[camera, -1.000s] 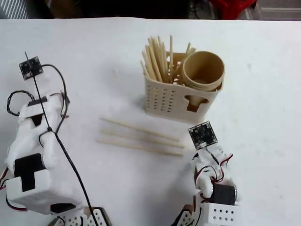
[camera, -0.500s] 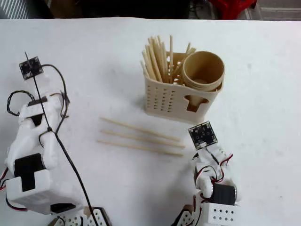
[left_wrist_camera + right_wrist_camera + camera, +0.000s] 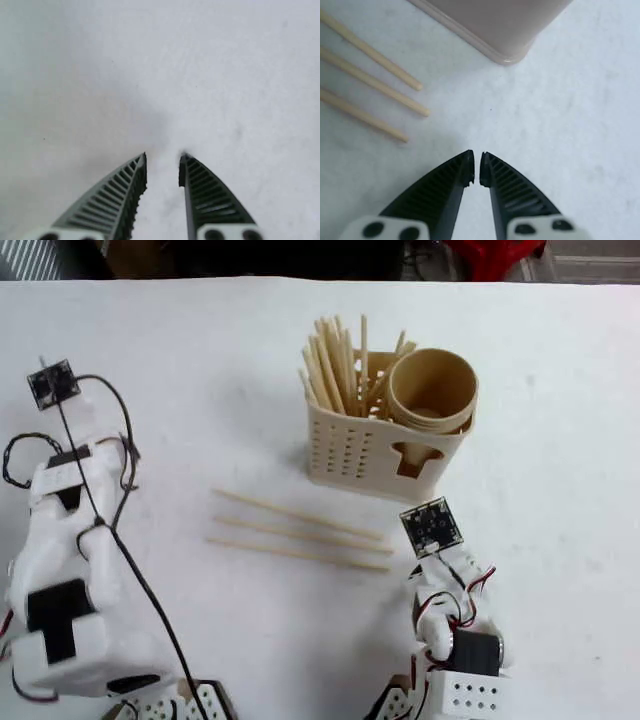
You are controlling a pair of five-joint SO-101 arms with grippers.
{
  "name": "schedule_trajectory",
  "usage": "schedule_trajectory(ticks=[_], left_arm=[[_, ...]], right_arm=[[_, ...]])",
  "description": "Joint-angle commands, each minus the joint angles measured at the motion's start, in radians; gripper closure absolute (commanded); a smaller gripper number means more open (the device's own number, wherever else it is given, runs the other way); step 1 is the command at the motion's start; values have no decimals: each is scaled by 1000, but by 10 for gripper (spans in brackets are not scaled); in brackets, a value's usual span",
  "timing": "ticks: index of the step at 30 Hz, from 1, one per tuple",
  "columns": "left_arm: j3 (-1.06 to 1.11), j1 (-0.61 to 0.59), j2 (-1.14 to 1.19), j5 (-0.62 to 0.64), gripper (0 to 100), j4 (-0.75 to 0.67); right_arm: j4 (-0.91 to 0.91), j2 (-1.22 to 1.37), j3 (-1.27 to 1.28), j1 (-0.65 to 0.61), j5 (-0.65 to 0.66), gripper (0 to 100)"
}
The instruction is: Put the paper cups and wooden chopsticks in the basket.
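Nearest the arm bases, the right gripper (image 3: pixel 476 167) is hanging just above the white table (image 3: pixel 560 490), its jaws almost touching and holding nothing, while the left gripper (image 3: pixel 162 157) is hovering well aside, narrowly parted and empty. Between the arms, three loose wooden chopsticks (image 3: pixel 300 531) are lying side by side. Beyond them the basket (image 3: pixel 350 455) is standing upright, holding bundled chopsticks (image 3: pixel 335 360) and nested paper cups (image 3: pixel 432 390)

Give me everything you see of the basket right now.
The basket is cream, plastic-looking and boxy, with rows of small holes in its wall and a handle cutout. It stands upright on the white table, holding a bundle of wooden chopsticks and nested paper cups. Nothing else touches it.
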Motion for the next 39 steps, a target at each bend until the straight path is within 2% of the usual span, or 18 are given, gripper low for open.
schedule_trajectory(ticks=[1, 4, 9, 12, 16, 19, 22, 28, 35, 39], left_arm=[[-14, 7, -216, -9, 873, 141], [-20, 28, -392, -57, 872, 311], [-86, 188, -611, -440, 872, 635], [-100, 292, -644, -485, 872, 724], [-74, 447, -595, -506, 871, 732], [-55, 573, -496, -638, 839, 733], [-26, 647, -392, -732, 823, 718], [12, 759, -223, -873, 823, 575], [3, 951, -22, -890, 823, 425], [-48, 974, 48, -890, 823, 411]], right_arm=[[7, -5, 9, 8, -2, 961], [7, -5, 9, 8, -2, 961], [7, -5, 9, 8, -2, 961], [7, -5, 9, 8, -2, 961], [7, -5, 9, 8, -2, 961], [7, -5, 9, 7, -2, 961], [7, -5, 9, 7, -2, 961], [7, -5, 9, 7, -2, 961], [7, -5, 9, 7, -2, 961], [7, -5, 9, 7, -2, 961]])
